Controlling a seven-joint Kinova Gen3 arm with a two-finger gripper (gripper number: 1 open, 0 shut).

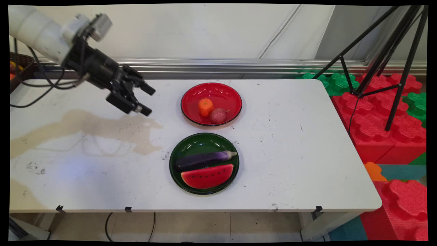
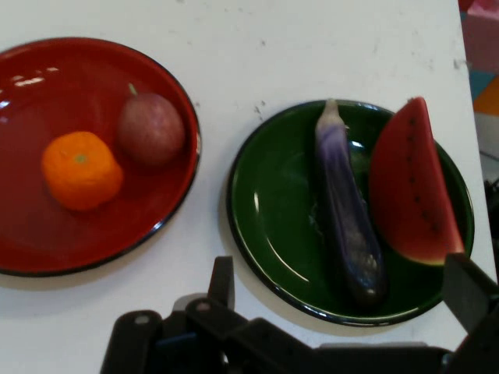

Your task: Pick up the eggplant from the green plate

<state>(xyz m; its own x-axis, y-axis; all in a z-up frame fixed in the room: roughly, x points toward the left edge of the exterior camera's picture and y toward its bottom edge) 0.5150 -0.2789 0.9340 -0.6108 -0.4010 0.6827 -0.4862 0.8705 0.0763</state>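
My gripper (image 1: 149,101) hangs open and empty above the table's left half, left of the two plates; in the hand view the gripper (image 2: 343,284) has its fingers spread wide at the bottom edge. A red plate (image 1: 223,91) (image 2: 31,226) holds an orange (image 1: 206,107) (image 2: 81,170) and a dark red round fruit (image 1: 218,115) (image 2: 150,128). Nearer the front, a green plate (image 1: 194,143) (image 2: 273,210) carries a purple eggplant (image 1: 205,159) (image 2: 348,210) and a watermelon slice (image 1: 207,176) (image 2: 412,187). The green plate is the closest to the gripper.
A white table (image 1: 290,153) bears the arm's tan shadow (image 1: 102,126) under the gripper. Red and green foam blocks (image 1: 379,116) and a black tripod (image 1: 392,51) stand off the right edge. Black cables (image 1: 37,89) trail at the far left.
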